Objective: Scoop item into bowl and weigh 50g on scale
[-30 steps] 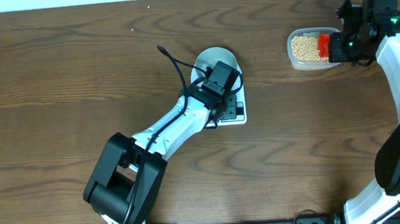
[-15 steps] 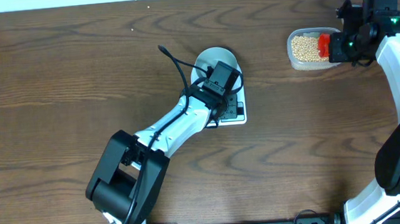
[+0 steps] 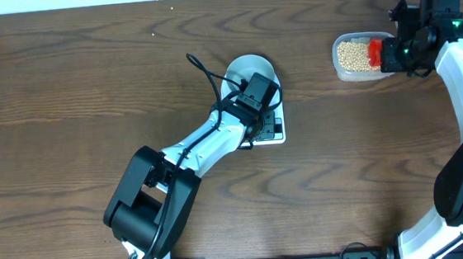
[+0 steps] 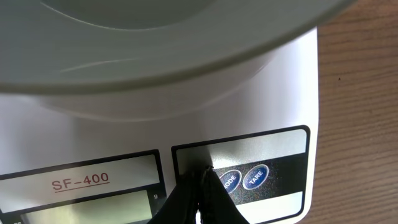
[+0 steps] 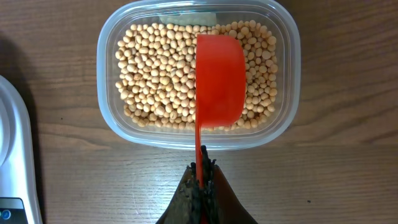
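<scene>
Table [image 3: 86, 75]: beans [image 5: 161, 74] ahead of R tool [image 5: 202, 171]

Top-down overhead, close wrists, common scale [image 3: 276, 133]

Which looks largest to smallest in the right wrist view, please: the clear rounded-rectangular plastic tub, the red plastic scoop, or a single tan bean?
1. clear rounded-rectangular plastic tub
2. red plastic scoop, nearer the camera than the tub's contents, yet plainly smaller than the tub
3. single tan bean
</scene>
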